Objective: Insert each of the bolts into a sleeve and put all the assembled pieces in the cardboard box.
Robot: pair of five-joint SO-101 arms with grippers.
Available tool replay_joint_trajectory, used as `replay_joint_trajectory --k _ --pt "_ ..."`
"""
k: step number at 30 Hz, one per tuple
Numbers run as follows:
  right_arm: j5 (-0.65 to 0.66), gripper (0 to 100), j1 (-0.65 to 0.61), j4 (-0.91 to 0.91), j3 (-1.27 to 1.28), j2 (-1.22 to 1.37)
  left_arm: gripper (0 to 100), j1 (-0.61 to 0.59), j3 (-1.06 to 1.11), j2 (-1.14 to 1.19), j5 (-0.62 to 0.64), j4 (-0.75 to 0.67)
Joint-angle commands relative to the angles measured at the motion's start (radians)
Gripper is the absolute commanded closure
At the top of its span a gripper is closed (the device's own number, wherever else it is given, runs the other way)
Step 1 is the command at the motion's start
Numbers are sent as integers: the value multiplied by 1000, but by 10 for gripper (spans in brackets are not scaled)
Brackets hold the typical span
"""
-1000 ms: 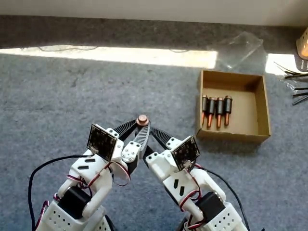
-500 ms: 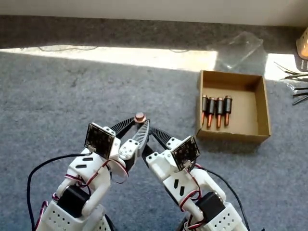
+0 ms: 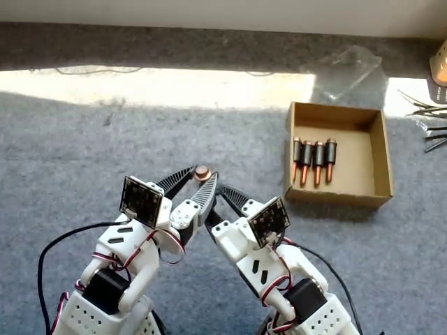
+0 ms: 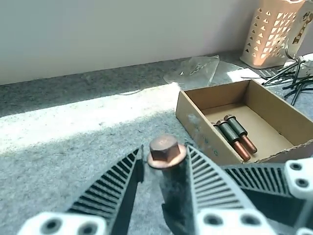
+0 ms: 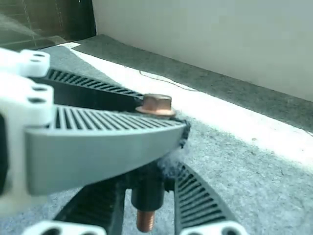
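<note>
A copper bolt [image 3: 202, 172] stands upright in a black sleeve [image 5: 146, 188] at the middle of the table, its hex head [image 4: 166, 149] on top and its tip poking out below. My right gripper [image 5: 146, 183] is shut on the sleeve from the right. My left gripper [image 4: 164, 161] is open around the bolt head, one finger against the sleeve and the other apart from it. In the high view the left gripper [image 3: 202, 176] and right gripper [image 3: 215, 201] meet at the bolt. The cardboard box [image 3: 335, 108] to the right holds several assembled pieces [image 3: 314, 160].
A clear plastic bag [image 3: 349, 70] lies behind the box. Black cable ties [image 3: 429, 125] and a pale basket [image 4: 274, 29] sit at the far right. Grey carpet covers the table, with a sunlit strip along the back.
My left gripper's fingers have spread apart. The bolt and the right gripper have stayed in place.
</note>
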Motion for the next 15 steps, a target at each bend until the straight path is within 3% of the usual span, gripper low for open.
replay_joint_trajectory --k 1,5,9,15 --pt "2 995 -5 -7 111 -15 867 -7 -2 1 -8 2" --pt "2 995 -5 -7 110 -15 867 73 -5 1 -35 2" --pt "2 995 -5 -7 110 -15 867 108 -12 1 -210 3" --pt "2 995 -5 -7 110 -15 867 117 -13 1 -235 3"
